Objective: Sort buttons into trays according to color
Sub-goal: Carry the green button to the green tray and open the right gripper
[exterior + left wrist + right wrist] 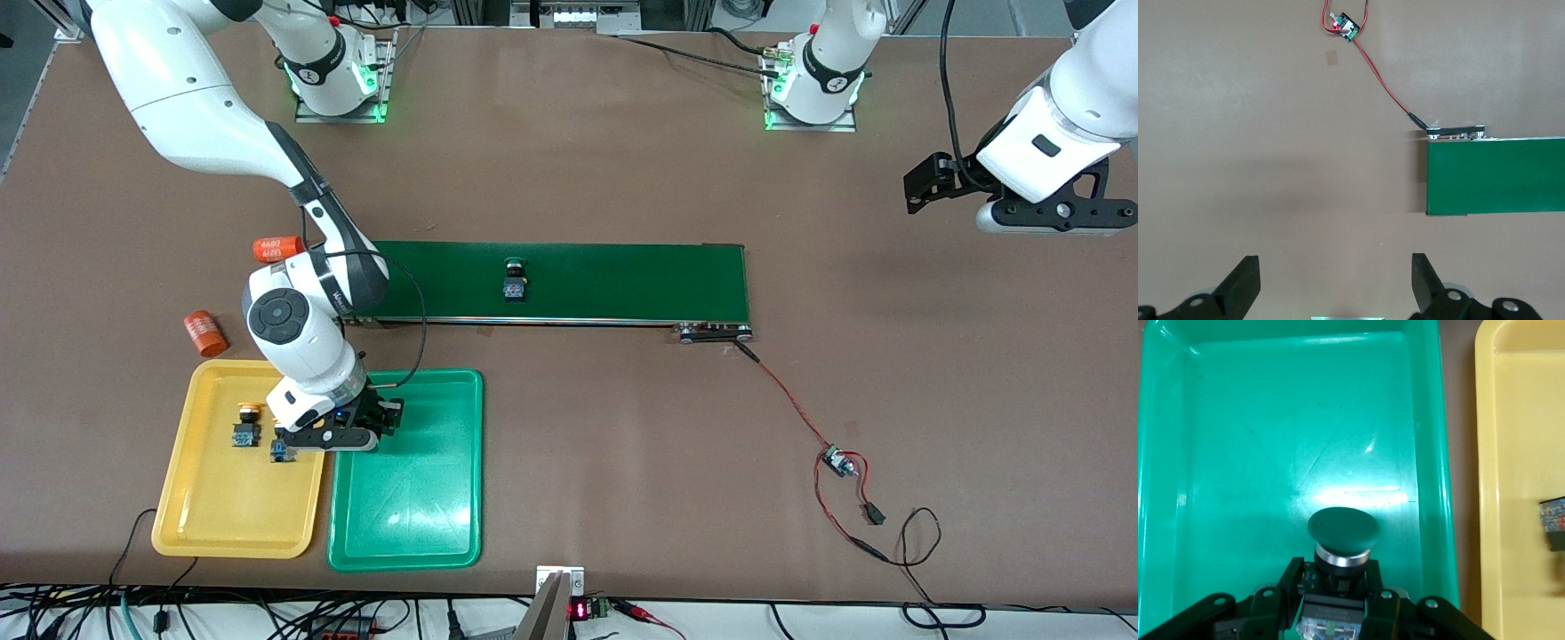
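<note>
Hanging over the green tray (418,498) in the front view, the right gripper (378,425) sits low above the tray's end nearest the conveyor belt (605,280), its held item hidden under the wrist there. The yellow tray (213,516) lies just beside the green one, toward the right arm's end of the table, and holds two yellow-capped buttons (247,425), the second (281,450) partly covered by the gripper. Another green-capped button (515,279) stands on the belt. Two orange cylinders (205,332) lie near the belt's end by the yellow tray. The left gripper (929,182) waits in the air toward the left arm's end of the table.

The left wrist view shows its fingers (1245,283) spread wide with nothing between them, above bare table beside the belt's end and a small circuit board (1346,27) on red wire.

The right wrist view shows the jaws clamped on the body of a green-capped button (1343,532), cap pointing out sideways.
</note>
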